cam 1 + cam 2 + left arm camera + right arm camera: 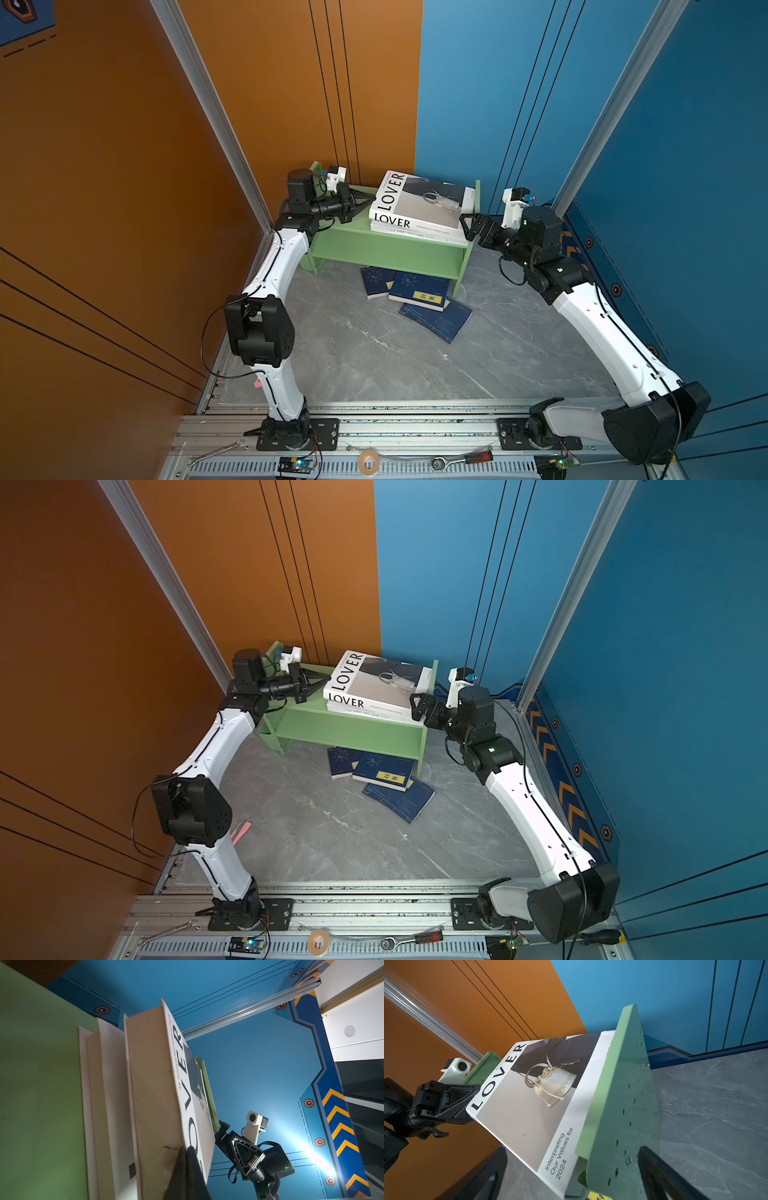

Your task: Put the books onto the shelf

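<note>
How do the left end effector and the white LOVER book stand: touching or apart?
Touching. Right wrist view: left end effector butts against the white LOVER book.

Left arm (272, 266), right arm (602, 328): white curved shells, black rounded joints (257, 332), thin black cables (202, 349), white wrist camera mounts (336, 176), black bolted base plates (326, 432).

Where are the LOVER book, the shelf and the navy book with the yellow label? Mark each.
LOVER book (419, 199): in a top view, middle of its cover.
shelf (386, 249): in a top view, its lower board.
navy book with the yellow label (415, 286): in a top view, cover above the label.
</note>
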{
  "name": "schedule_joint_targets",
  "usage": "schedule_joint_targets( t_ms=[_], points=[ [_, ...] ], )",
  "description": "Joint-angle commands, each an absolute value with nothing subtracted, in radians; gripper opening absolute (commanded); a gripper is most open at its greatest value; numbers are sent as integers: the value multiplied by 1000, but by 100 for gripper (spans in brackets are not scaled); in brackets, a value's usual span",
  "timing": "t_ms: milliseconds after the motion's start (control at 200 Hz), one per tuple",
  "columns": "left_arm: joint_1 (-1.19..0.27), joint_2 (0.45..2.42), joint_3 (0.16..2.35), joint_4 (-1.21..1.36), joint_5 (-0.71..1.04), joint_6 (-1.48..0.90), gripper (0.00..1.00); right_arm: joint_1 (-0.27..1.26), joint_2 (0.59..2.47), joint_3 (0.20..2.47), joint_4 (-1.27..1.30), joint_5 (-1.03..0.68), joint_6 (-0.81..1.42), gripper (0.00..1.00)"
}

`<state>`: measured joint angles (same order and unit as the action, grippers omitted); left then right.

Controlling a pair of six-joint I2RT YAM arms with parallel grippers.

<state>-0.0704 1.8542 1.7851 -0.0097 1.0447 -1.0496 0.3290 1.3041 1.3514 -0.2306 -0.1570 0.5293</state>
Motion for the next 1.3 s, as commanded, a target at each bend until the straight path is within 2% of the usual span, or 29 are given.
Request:
schedule_joint_targets(
  t_ms=[0, 716, 1297],
  points=[
    [-67, 1869, 1772, 61, 1023, -1085, 0, 337, 1315, 1344, -211, -154, 538, 100],
    [-109, 1821, 1705, 111, 936, -1105, 0, 336, 1331, 1341, -213, -151, 531, 100],
    [-122, 1777, 1672, 103, 940, -1085, 0, 342, 1359, 1348, -226, -124, 528, 100]
  ],
)
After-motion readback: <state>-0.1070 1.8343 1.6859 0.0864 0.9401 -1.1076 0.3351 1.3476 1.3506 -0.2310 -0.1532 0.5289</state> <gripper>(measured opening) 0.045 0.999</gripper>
